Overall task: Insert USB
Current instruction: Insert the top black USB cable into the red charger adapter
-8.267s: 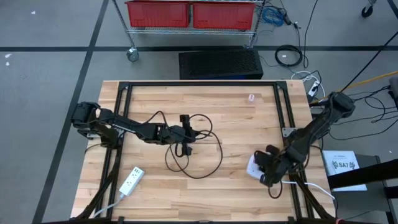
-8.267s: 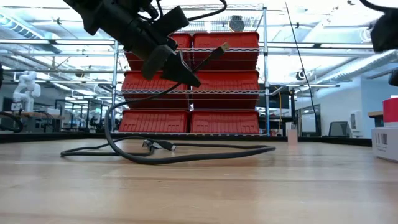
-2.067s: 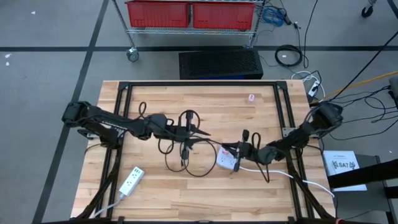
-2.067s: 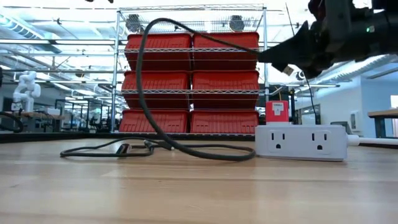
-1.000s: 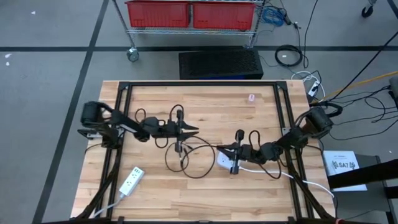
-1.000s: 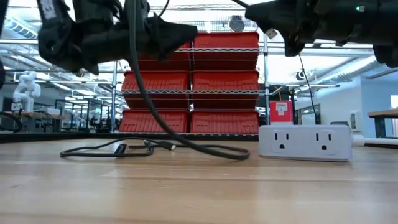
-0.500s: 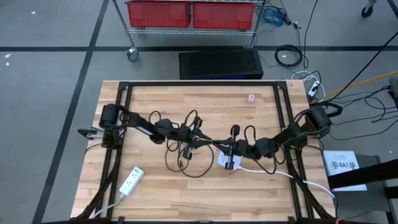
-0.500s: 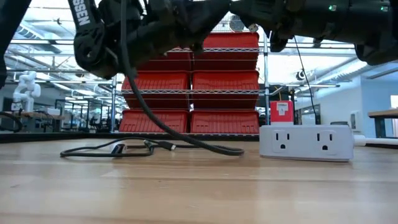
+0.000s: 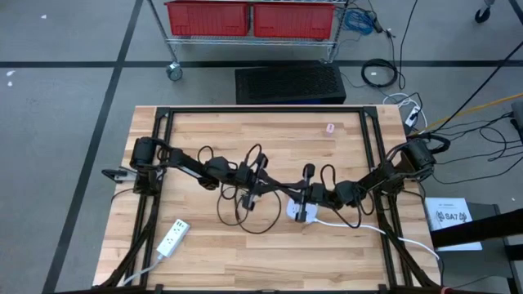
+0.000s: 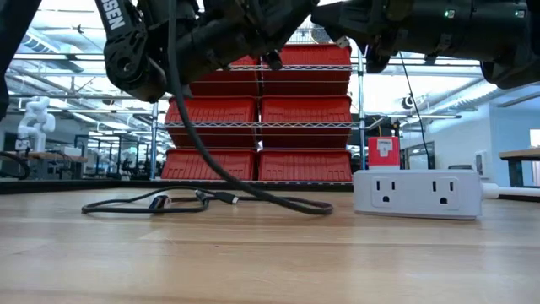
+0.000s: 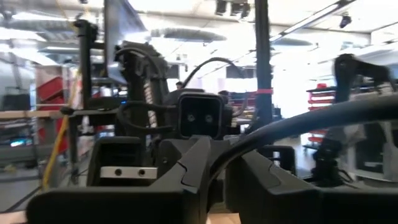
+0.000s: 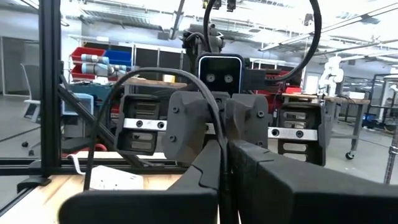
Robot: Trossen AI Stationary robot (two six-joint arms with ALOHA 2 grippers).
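A black USB cable lies in loops on the wooden table, and its free ends rest on the wood. A white power strip stands flat near the middle, its sockets facing the near edge. My left gripper reaches in from the left, closing on the cable. My right gripper comes in from the right above the strip, shut. The two grippers point at each other, tip to tip, as each wrist view shows the other head-on. One plug of the cable lies in view on the wood. My left gripper is closing its two fingers on the black cable, level, coming from the table's left. That stretch is off the table; from the fingers the cable arches up and back, then hangs slack down to the wood. My right gripper: the cable arcs down to where the fingertips meet, and I cannot tell whether it touches the cable.
A second white power strip lies near the front left corner. A small pink object stands near the far edge. The strip's white cord trails to the right. Black frame rails run along the table's sides.
My left gripper has moved toward the table's right and slightly nearer, closing on my right gripper. My right gripper has moved well to the left, farther back and up, above the power strip. The strip has moved to the left. In the last half second little has moved.
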